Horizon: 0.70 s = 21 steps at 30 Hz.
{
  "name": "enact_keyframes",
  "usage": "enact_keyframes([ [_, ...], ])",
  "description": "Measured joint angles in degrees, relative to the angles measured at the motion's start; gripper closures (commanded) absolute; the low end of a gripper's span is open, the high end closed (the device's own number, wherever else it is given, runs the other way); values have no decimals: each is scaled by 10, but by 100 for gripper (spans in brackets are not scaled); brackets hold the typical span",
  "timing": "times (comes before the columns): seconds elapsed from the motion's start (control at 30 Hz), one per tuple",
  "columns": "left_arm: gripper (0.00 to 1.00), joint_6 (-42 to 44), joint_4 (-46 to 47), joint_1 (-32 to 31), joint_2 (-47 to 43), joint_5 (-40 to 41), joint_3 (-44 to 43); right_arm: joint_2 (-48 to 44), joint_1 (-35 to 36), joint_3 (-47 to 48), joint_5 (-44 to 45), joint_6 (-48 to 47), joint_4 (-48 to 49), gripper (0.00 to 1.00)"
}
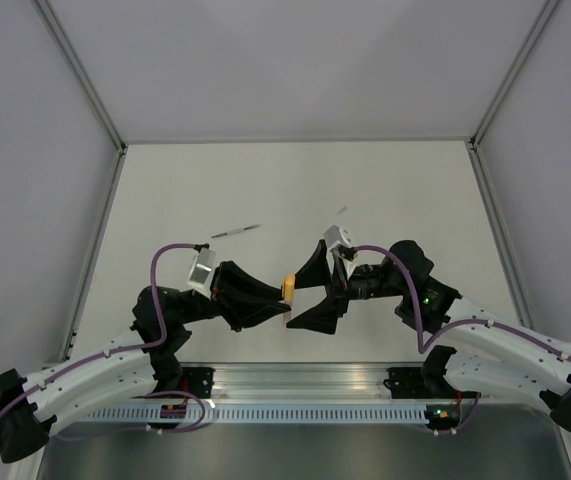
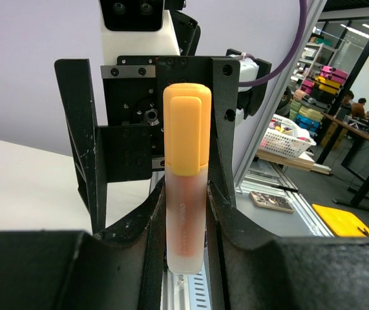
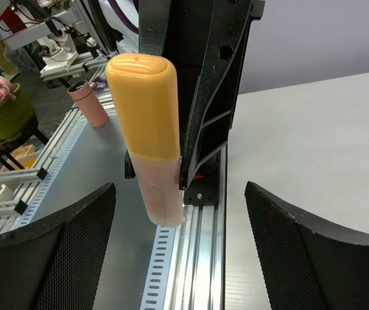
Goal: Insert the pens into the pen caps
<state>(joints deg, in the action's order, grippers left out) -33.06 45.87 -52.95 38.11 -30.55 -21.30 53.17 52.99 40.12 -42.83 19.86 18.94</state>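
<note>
left pincer: grips marker, cap on | right pincer: spread wide

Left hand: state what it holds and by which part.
The left hand holds the marker by its pink barrel, below the cap.

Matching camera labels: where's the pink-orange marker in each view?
Top external: marker at frame centre, mainly its yellow-orange cap showing.
Left wrist: marker at centre, upright, clamped in the left gripper.
Right wrist: marker upper left of centre, beyond the open right gripper.
Shared landmark: slotted aluminium rail, below the marker everywhere.
</note>
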Motion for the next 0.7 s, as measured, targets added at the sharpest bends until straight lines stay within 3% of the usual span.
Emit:
enact_keyframes([
  [0.23,98,0,5,0,8,0,0,34,17,0,-11,5,37,17],
  [0.33,98,-1,10,0,9,0,0,39,21,0,-12,10,52,25],
  [0.57,98,-2,24,0,8,0,0,39,24,-11,-10,24,90,58],
  [0.7,98,-4,25,2,8,3,0,39,26,-22,-9,33,109,66],
])
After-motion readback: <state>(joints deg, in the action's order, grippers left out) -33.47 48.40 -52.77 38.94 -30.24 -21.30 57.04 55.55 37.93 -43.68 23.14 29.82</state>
